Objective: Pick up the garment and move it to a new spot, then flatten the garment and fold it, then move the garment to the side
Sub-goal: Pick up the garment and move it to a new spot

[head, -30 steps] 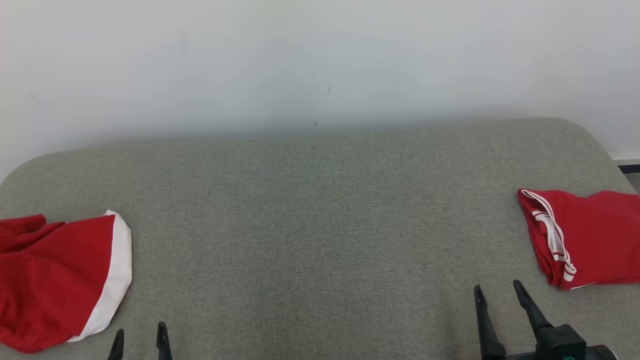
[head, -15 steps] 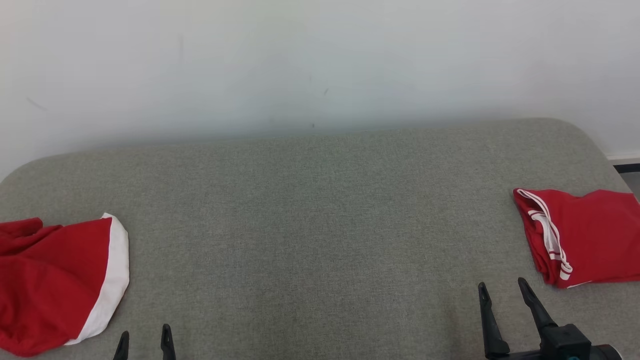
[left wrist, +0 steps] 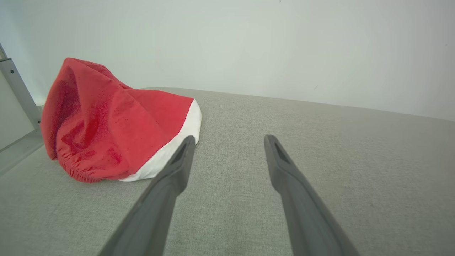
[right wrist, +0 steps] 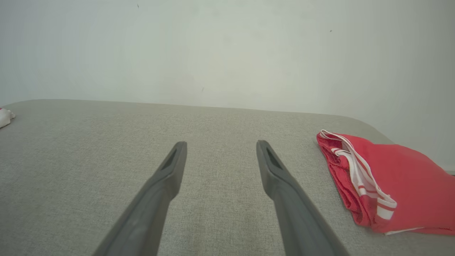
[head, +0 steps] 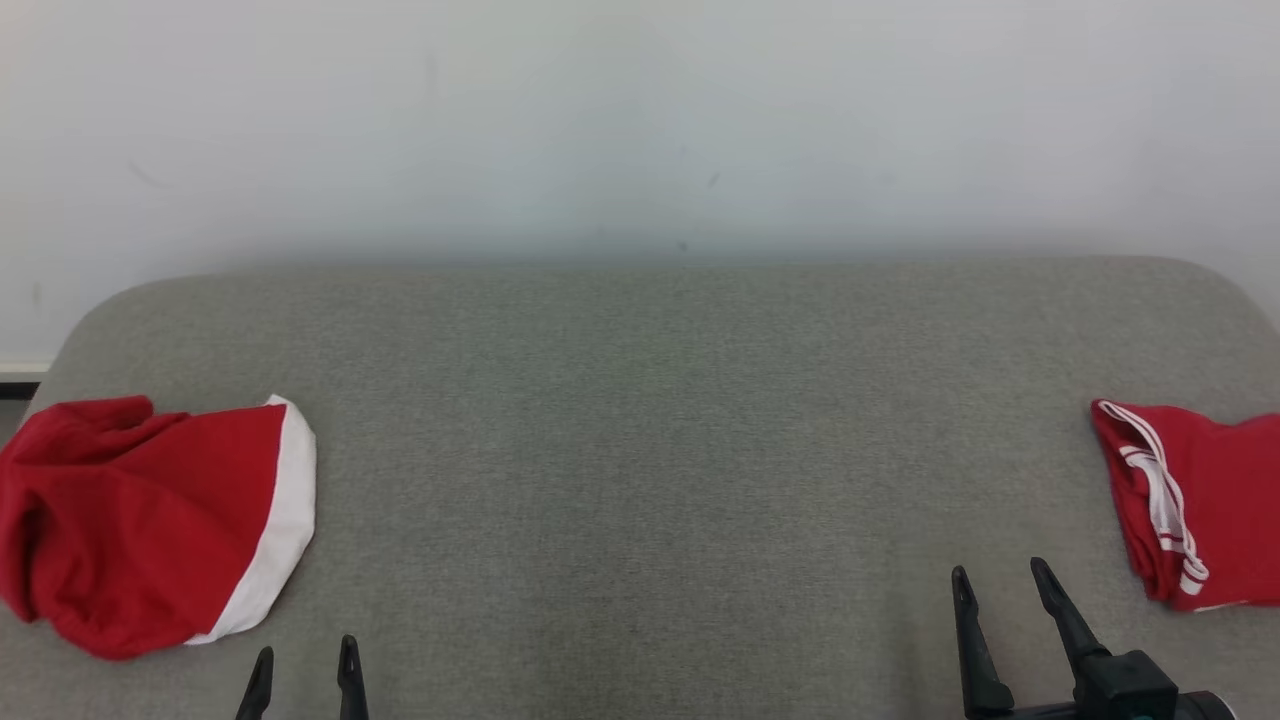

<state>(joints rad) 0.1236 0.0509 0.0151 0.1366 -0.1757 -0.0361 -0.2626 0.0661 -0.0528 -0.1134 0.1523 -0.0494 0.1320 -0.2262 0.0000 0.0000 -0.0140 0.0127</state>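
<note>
A crumpled red garment (head: 150, 520) with a broad white band lies at the left end of the grey fabric surface (head: 640, 420). In the left wrist view this garment (left wrist: 106, 124) sits just left of and beyond my left gripper (left wrist: 229, 138), which is open and empty. My left gripper (head: 305, 648) pokes up at the bottom edge, right of that garment. A folded red garment (head: 1210, 500) with thin white stripes lies at the right end. My right gripper (head: 1000, 568) stands open and empty to its left, apart from it. The right wrist view shows the folded garment (right wrist: 391, 177) right of the open gripper (right wrist: 221, 143).
A pale wall (head: 640, 120) rises behind the padded surface, whose far corners are rounded. A grey metal frame (left wrist: 17, 92) stands past the surface's left end. Bare grey fabric stretches between the two garments.
The whole head view has shifted: the camera turned left, bringing more of the left garment in and cutting off part of the right one. Garments have not visibly moved, but both grippers have swung left with the camera.
</note>
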